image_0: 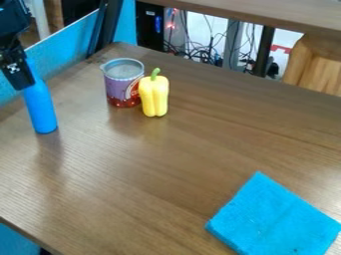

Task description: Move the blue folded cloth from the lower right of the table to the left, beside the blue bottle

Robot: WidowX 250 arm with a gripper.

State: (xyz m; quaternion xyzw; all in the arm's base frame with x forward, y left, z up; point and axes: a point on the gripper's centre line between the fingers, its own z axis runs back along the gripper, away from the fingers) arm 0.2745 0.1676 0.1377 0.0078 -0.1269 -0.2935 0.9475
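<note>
Can't see much of the black gripper [20, 82], cut off w/ the arm at the upper L edge. Overlaps the top of the blue bottle [41, 109], so can't make out the neck fully; can't tell how wide the gripper stands or whether it grips. Can't be sure of the bottle's base touching the desk [166, 159] either; looks near-upright, w/ a slight lean.

To the R of the bottle, well apart, see a purple-and-red can [118, 89], upright, grey on top, lower R side partly hidden by the yellow pepper [154, 97]. Stands on end, green stem up, just in front of the can; can't tell if touching. Near the bottom R corner, find a blue cloth [273, 219], flat, lower end cut off by the frame.

Desk: brown wood grain, glossy, w/ soft reflections below bottle, can & pepper. Runs out of view on the R; shows its near edge at bottom L, w/ a bit of blue beyond.

Behind: blue panel [50, 60] along the L, dark box w/ a blue light [158, 23], red lights, tangled cables [210, 47], black post [264, 50], wooden board [266, 12] across the top, cut off, & pale wooden furniture [313, 62] at R, too partial to name.
</note>
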